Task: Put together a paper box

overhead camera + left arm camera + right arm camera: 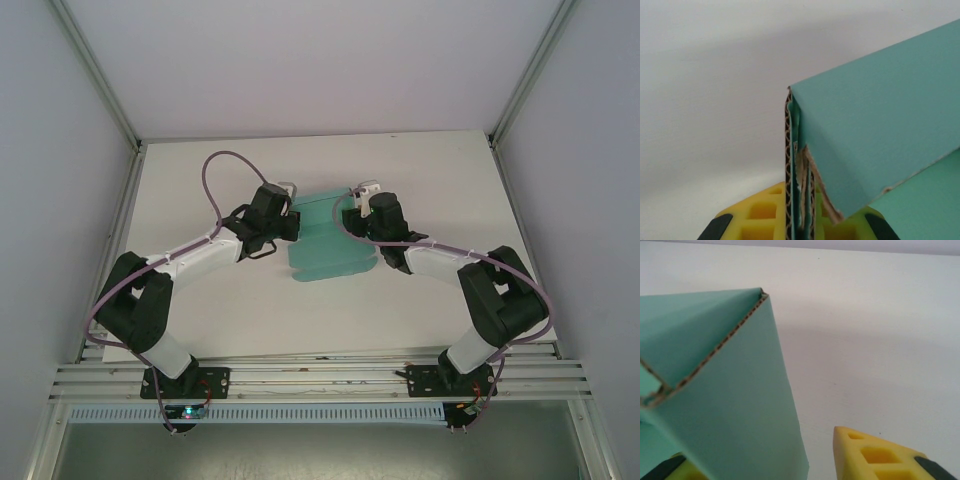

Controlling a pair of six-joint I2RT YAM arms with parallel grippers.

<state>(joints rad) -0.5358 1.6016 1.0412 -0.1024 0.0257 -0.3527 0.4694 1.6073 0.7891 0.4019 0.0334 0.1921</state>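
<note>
The paper box (328,245) is a teal corrugated card, partly folded, lying at the middle of the white table between both arms. My left gripper (292,222) holds its left edge. In the left wrist view the yellow fingers (757,216) press from both sides on several upright card layers (799,200), and a folded panel (880,130) leans away to the right. My right gripper (352,214) sits at the box's right edge. It is open around a raised teal panel (735,405), with a clear gap between the card and the right finger (877,456).
The white table (200,180) is walled by pale panels left, right and behind. Aluminium rails (320,378) run along the near edge over the arm bases. Purple cables (212,180) loop above each arm.
</note>
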